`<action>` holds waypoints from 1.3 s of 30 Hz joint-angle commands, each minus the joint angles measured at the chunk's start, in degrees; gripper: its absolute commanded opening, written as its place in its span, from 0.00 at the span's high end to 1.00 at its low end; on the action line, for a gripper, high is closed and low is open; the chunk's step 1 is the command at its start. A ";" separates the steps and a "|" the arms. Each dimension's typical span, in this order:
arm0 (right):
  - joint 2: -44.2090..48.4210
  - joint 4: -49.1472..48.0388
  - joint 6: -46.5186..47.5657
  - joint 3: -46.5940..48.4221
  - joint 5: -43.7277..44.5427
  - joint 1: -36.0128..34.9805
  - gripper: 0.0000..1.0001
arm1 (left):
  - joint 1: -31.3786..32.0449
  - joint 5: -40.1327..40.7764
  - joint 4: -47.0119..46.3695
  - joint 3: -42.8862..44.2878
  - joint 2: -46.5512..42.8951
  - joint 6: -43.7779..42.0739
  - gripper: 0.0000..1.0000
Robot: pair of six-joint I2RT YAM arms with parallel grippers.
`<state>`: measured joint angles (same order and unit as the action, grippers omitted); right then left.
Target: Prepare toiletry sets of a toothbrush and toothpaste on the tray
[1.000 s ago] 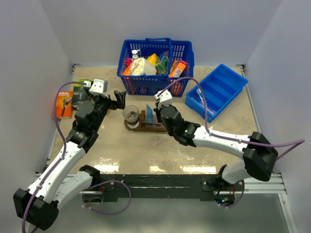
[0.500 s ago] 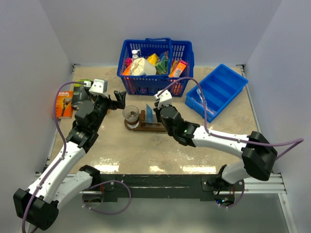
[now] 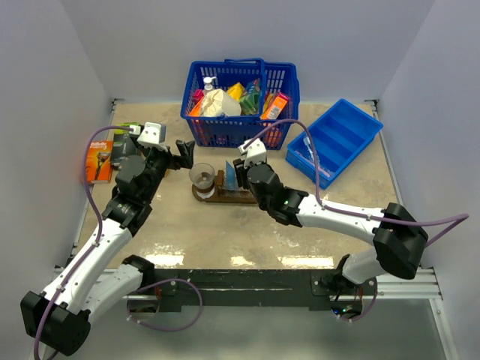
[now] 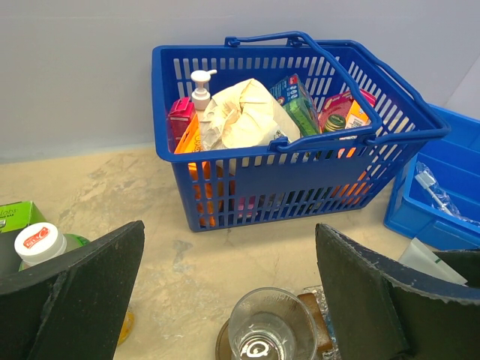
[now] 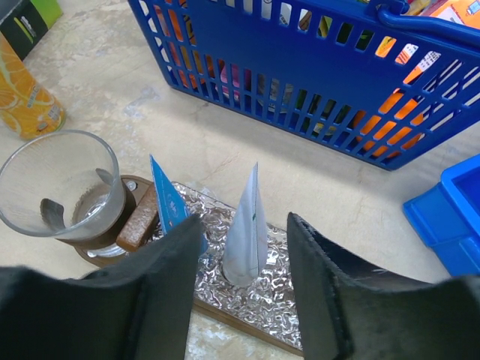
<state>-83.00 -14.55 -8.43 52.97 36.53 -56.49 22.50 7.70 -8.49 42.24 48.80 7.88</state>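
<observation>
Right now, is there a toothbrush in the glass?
No, the glass is empty; the blue tube and pale tube stand beside it.

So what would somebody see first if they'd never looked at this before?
Probably the big blue basket at the back of the table, stuffed with colourful packets and a pump bottle. Right in front of it, on the brown tray, a blue tube and a pale tube stand up on end beside a glass cup, with the right gripper open around the pale one.
</observation>
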 commanded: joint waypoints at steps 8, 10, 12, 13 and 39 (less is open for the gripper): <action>4.33 -1.10 -0.98 1.43 0.73 0.24 0.33 | -0.44 0.56 -2.06 -0.40 -0.28 -0.58 0.00; 5.13 -1.01 -0.89 1.43 0.47 0.24 0.34 | -0.44 0.56 -2.06 -0.40 -0.19 -0.58 0.00; 6.53 -0.75 -0.80 1.52 0.03 0.41 0.35 | -0.44 0.38 -1.97 -0.49 -0.37 -0.67 0.00; 6.88 -0.75 -0.89 1.61 -0.23 0.59 0.36 | -0.44 0.38 -1.97 -0.49 -0.37 -0.67 0.00; 12.43 19.91 -0.10 7.23 -44.00 46.71 0.46 | -0.44 0.29 -2.14 -0.58 -1.07 -0.76 0.00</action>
<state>-69.49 3.95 -7.70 56.71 0.14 -14.96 22.50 7.70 -8.54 42.13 48.60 7.88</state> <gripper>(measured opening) 0.548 0.997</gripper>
